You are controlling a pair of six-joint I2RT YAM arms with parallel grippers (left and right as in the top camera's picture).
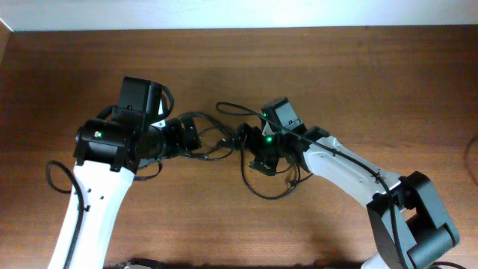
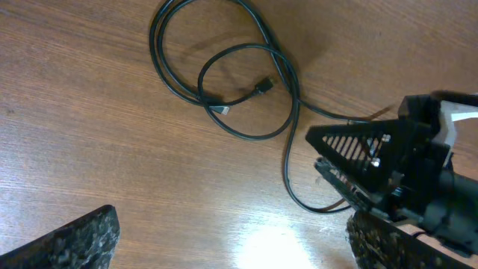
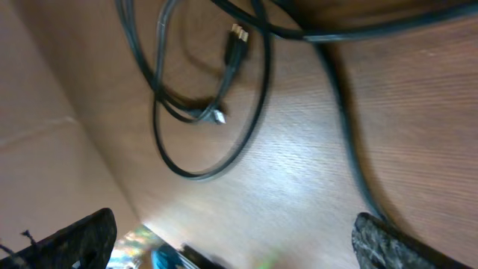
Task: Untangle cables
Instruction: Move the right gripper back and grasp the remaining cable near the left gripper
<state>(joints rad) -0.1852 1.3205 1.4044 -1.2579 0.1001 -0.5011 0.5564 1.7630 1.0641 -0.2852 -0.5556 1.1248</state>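
Reaching inward from the near corners, the left arm point(image 1: 97, 194) and right arm point(image 1: 351, 175) meet nose to nose over the middle of the wooden surface point(image 1: 373, 82), both wrists tipped down. The cables point(image 2: 293, 90) lie on the wood right there, between and under the two wrists, in loose black loops.

The left fingers point(image 2: 78, 240) are spread wide with only bare wood between them, and they touch nothing. The right fingers point(image 3: 75, 243) are spread just as wide, also holding nothing, with one strand passing close by the right-hand one.

From overhead, the middle of the tangle shows in the gap between the wrists. Stray arcs show too: one toward the far side, one curving out on the near side below the right wrist. The left wrist view gives a closer look. It shows two overlapping loops lying flat, with two small plugs point(image 2: 261, 88) resting inside them, near each other but apart. One strand trails off toward the right arm's black head, which blocks where it ends. The right wrist view shows the same loops and both plugs from the other side, somewhat blurred, with a thicker strand crossing its top edge.

A green light point(image 1: 267, 140) glows on the right wrist. A pale strip point(image 1: 224, 13) borders the far edge of the surface.
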